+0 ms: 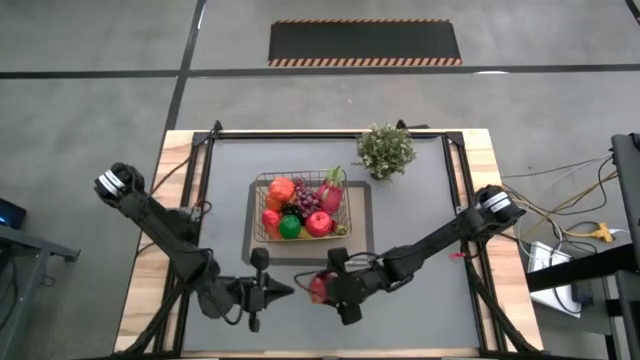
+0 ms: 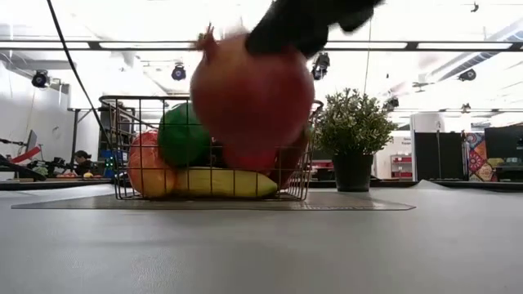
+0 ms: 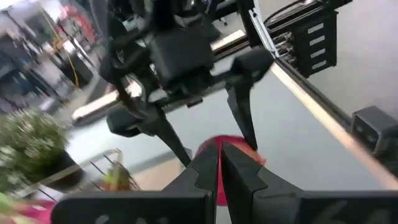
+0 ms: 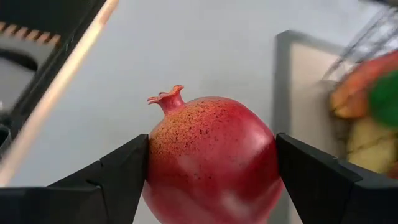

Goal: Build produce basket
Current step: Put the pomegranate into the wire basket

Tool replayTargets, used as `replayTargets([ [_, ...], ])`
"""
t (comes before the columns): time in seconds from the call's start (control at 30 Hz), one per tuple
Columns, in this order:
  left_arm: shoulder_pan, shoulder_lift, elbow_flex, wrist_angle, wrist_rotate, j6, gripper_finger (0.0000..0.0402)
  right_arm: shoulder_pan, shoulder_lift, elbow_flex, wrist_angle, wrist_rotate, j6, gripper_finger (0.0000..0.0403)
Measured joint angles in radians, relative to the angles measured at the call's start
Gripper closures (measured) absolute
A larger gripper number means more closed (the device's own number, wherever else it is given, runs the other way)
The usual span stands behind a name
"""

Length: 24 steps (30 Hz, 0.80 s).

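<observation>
A red speckled pomegranate (image 4: 211,162) with a small crown hangs above the table near its front edge, between the fingers of my right gripper (image 4: 211,177), which is shut on it. The low view shows the pomegranate (image 2: 249,98) well clear of the tabletop. My left gripper (image 1: 282,292) is shut on nothing, just left of the fruit, pointing at it. The wire basket (image 1: 262,210) stands on a dark mat at mid-table and holds several toy fruits: an orange one, a green one, a banana, grapes and a pink dragon fruit. My right gripper pinches the pomegranate by two opposite sides of its round body (image 4: 155,155), one finger (image 4: 121,177) on each side. The fingers come from the table's right side, slanting down. The fruit is lifted clear of the table, its crown (image 4: 169,98) pointing away from the fingers.
A green potted plant (image 1: 386,150) stands at the far right of the work surface, behind the basket. A raised dark frame (image 1: 455,170) runs around the table. Bare grey surface lies left and right of the basket.
</observation>
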<state>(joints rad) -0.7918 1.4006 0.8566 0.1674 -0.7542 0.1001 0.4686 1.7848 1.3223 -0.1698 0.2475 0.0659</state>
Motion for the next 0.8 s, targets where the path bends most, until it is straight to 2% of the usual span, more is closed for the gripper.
replayTargets([
  [0.13, 0.0, -0.048, -0.003, -0.007, -0.014, 0.132, 0.0401, 0.0, -0.07, -0.02, 0.057, 0.079, 0.049, 0.0094],
  [0.33, 0.007, -0.139, -0.039, 0.003, -0.032, 0.296, 0.0401, -0.02, -0.153, -0.022, 0.086, 0.446, 0.12, 0.0094],
  [0.4, 0.011, -0.177, -0.071, 0.022, -0.051, 0.324, 0.0401, -0.043, -0.164, -0.027, 0.117, 0.514, 0.128, 0.0094],
  [0.5, 0.014, -0.231, -0.133, 0.081, -0.098, 0.354, 0.0401, -0.091, -0.156, -0.047, 0.222, 0.513, 0.117, 0.0094],
  [0.6, 0.014, -0.287, -0.196, 0.204, -0.143, 0.415, 0.0401, -0.152, -0.126, -0.076, 0.376, 0.441, 0.097, 0.0094],
  [0.8, 0.014, -0.398, -0.284, 0.435, -0.147, 0.566, 0.0401, -0.281, -0.033, -0.101, 0.663, 0.343, 0.09, 0.0094],
])
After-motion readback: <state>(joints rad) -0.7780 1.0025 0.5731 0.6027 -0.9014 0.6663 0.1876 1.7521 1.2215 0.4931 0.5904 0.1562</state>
